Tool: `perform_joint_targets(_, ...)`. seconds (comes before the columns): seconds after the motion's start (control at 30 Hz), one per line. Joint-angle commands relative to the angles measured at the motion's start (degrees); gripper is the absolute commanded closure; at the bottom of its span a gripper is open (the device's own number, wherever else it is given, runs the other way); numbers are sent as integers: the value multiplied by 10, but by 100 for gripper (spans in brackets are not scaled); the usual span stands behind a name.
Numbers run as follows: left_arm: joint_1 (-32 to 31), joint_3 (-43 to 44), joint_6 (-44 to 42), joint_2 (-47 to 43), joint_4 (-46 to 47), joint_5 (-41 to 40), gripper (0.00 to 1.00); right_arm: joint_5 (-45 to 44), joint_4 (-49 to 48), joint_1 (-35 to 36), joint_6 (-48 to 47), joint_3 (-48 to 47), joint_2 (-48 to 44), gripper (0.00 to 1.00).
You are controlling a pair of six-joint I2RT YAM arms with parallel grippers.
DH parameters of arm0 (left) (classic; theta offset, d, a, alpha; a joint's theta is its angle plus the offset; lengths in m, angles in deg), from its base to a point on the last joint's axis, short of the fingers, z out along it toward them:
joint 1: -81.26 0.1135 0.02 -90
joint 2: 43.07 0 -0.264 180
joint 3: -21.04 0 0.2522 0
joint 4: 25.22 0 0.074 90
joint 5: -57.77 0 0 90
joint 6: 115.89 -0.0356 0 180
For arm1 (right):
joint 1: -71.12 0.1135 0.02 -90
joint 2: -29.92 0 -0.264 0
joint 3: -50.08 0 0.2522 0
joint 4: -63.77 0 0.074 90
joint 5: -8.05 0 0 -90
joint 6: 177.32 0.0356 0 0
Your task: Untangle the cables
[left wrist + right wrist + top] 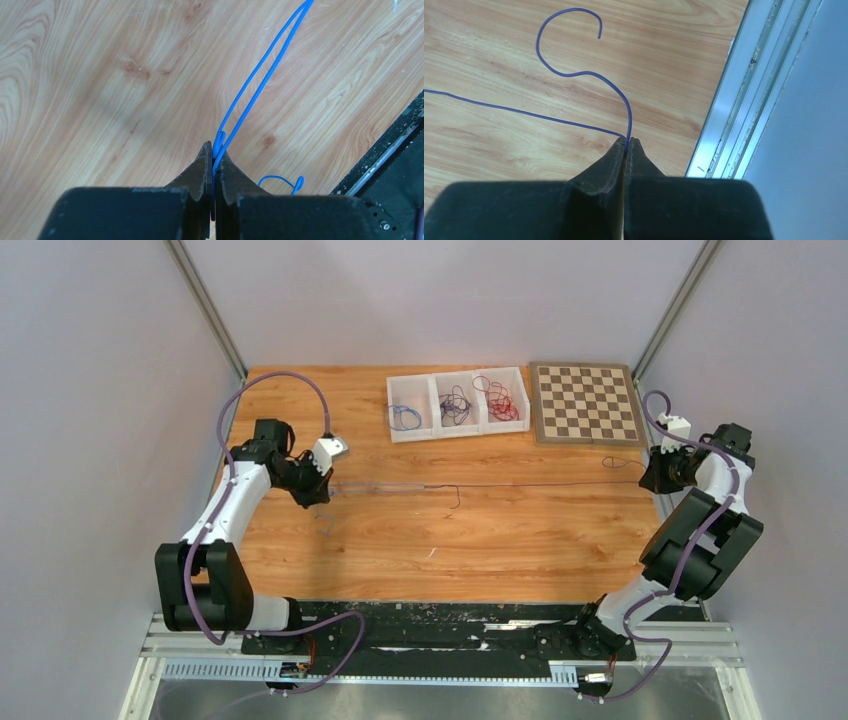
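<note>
My left gripper [325,488] is shut on a bright blue cable [260,75], which runs doubled away from the closed tips [215,150]; a short blue loop sticks out beside the right finger. My right gripper [648,480] is shut on a dark purple-blue cable [524,111] at its tips [627,141], and a curled free end lies beyond. In the top view the blue cable [380,488] and the dark cable [540,485] form one taut line across the table between the grippers. They meet near the middle, where a short tail [455,500] hangs.
A white three-compartment tray [432,400] at the back holds a blue strand [405,418], a dark strand [455,408] and a red strand [505,402]. A chessboard [585,403] lies to its right. The table's right edge and metal rail [744,100] are close to my right gripper.
</note>
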Motion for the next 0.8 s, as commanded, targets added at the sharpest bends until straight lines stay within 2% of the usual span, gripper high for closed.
perform_joint_targets(0.0, 20, 11, -23, -7, -14, -21, 100, -12, -32, -10, -28, -26, -3, 100)
perform_joint_targets(0.67, 127, 24, -36, 68, -15, -60, 100, -21, -32, -18, -40, -42, 4, 100)
perform_joint_targets(0.77, 127, 39, -32, 72, -35, -26, 100, 18, -6, -17, -38, -48, 0, 100)
